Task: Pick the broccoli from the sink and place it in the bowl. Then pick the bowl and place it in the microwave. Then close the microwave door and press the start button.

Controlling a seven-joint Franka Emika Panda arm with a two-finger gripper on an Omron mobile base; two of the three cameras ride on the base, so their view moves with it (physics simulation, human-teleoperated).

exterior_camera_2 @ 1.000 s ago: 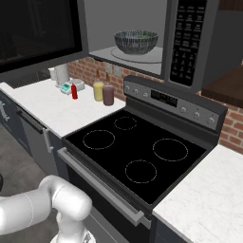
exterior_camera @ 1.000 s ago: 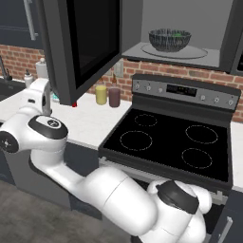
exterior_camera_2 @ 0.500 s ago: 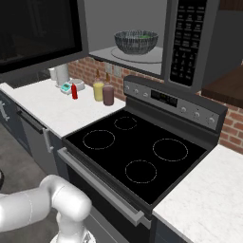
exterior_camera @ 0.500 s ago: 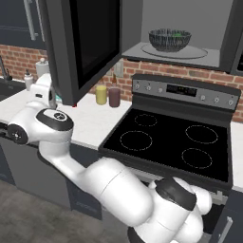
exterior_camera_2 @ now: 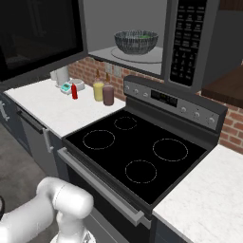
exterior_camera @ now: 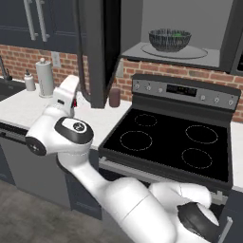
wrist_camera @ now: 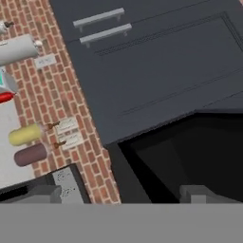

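1. Progress looks good: the bowl (exterior_camera: 169,39) already sits on the turntable inside the microwave (exterior_camera_2: 190,52), upper right of the left base view, with a speck of green in it that I'd guess is the broccoli (exterior_camera: 176,34).
2. What's left, as I read it: shut the door (exterior_camera: 98,47) and hit start. The door hangs wide open at upper center-left of the left base view, swung out over the counter (exterior_camera_2: 52,109).
3. The arm reaches toward the door's outer side at middle left of the left base view. The gripper (wrist_camera: 118,197) barely peeks in at the bottom of the hand view, so I can't tell how far apart the fingers are. Nothing seems to be in it.
4. The hand view, rolled sideways, looks at the door's dark window and the cabinets (wrist_camera: 156,61).
5. Counts: one bowl, one microwave, four burners on the stove (exterior_camera_2: 137,152), two cabinet handles in the hand view. On the counter in the right base view: one yellow bottle (exterior_camera_2: 98,90), one brown bottle (exterior_camera_2: 108,94), one small red bottle (exterior_camera_2: 74,91).
6. A paper towel roll (exterior_camera: 44,78) stands at far left of the left base view.
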